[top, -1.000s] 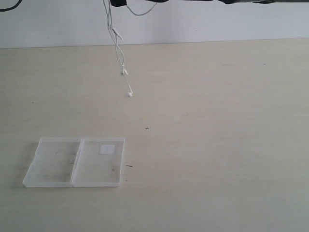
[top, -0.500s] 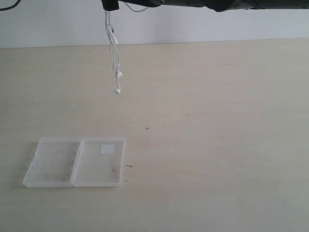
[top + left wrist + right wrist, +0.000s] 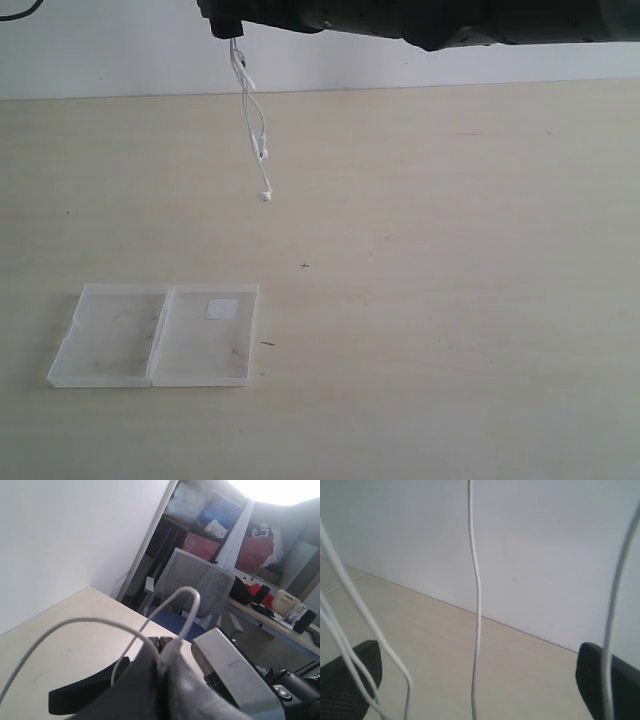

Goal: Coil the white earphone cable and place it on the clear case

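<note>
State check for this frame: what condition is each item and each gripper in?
white earphone cable: not coiled, hanging in loose strands above the table.
clear case: open flat on the table, empty.
left gripper: shut on the cable.
right gripper: open, cable strands hanging between its jaws, not gripped.

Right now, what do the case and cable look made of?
Case: looks like frosted translucent plastic, matte; the table shows faintly through it. Cable: thin, white, probably a soft plastic or rubber sheath; it hangs limp in loose curves.
</note>
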`<state>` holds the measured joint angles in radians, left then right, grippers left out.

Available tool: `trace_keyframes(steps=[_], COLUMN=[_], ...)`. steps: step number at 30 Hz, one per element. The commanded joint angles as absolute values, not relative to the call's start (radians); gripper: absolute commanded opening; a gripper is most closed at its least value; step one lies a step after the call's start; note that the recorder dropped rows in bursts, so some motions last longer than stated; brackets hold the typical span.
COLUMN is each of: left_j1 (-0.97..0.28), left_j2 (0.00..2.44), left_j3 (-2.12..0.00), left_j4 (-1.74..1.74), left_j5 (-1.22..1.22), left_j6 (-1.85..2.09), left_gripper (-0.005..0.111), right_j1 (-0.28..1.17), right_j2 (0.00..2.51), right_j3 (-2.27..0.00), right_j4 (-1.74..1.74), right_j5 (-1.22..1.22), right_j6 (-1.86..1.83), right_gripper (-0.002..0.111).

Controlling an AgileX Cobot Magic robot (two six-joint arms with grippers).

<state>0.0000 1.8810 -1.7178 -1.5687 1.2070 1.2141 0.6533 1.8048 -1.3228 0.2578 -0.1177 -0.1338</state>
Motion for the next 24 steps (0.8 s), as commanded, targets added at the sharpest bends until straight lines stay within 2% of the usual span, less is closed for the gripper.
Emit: trace_keyframes(steps=[1,24], left_j1=[-0.001,-0.001], left_j2=[1.88,1.913], left_j3=[-1.724,-1.722], left_j4=[-1.586,-1.619], left_j5=[1.221,1.221], left_j6=[1.219,1.236], left_gripper=[0.0,0.0], right_j1=[0.657,0.657], right_j2=[1.812,1.896], right_j3=[-1.322,-1.324], right_j4=[0.252,0.252], right_j5=[-0.183,-0.309], right_j6=[-0.15,-0.233], right_gripper=[0.105,0.104])
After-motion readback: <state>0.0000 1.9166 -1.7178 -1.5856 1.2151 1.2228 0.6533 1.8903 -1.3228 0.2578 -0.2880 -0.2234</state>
